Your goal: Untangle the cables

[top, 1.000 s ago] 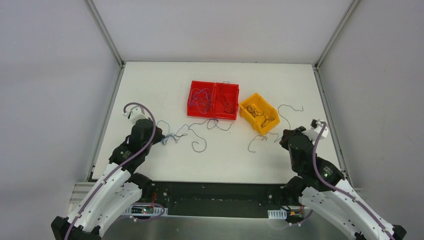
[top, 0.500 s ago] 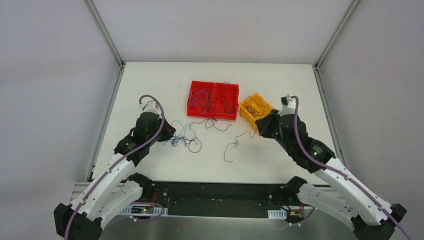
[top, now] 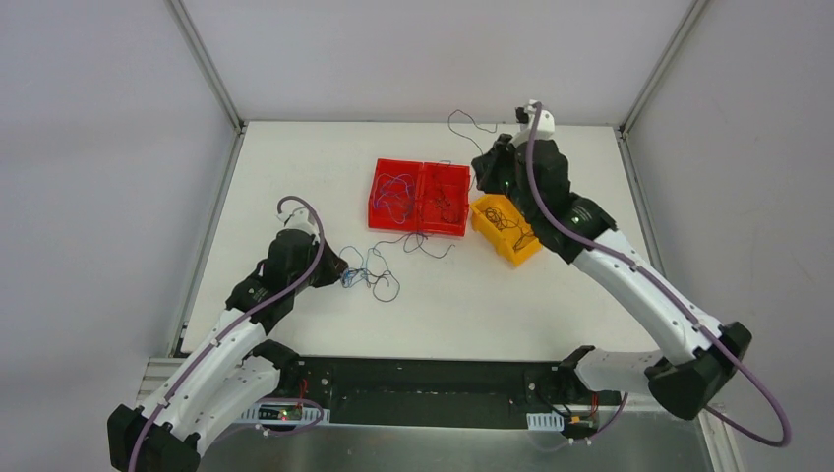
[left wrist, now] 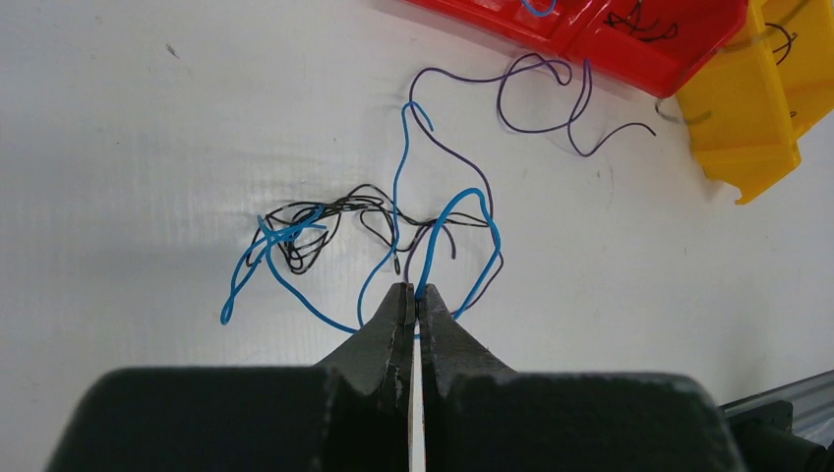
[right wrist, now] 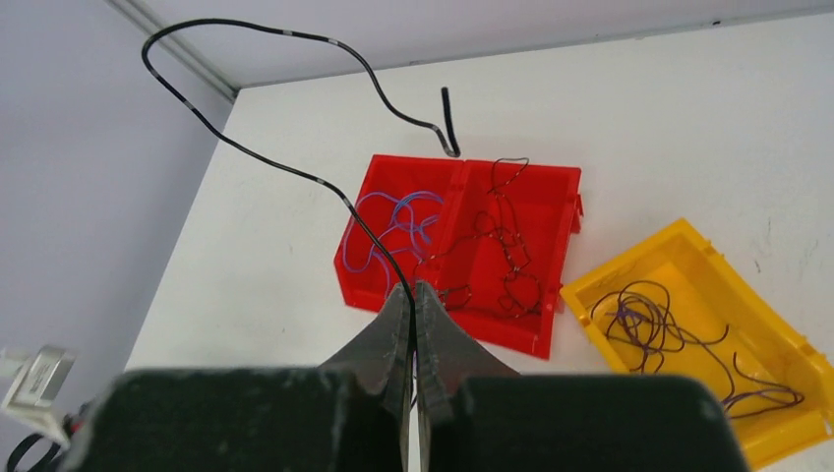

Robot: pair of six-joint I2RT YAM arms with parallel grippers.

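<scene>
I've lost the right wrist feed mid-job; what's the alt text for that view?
The right tool is shut on a thin black wire that loops up and left in the air. Beneath it on the white table, a two-compartment red bin holds blue wires left, dark wires right; a yellow bin to its right holds purple wires.

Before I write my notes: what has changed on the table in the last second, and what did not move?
The right gripper, shut on a black wire, swung from the table's right side toward the far edge and lifted that wire off the table, above the bins. The left gripper, pinching the tangle, shifted slightly to the right with it. The red bins and the yellow bin stayed in place.
</scene>
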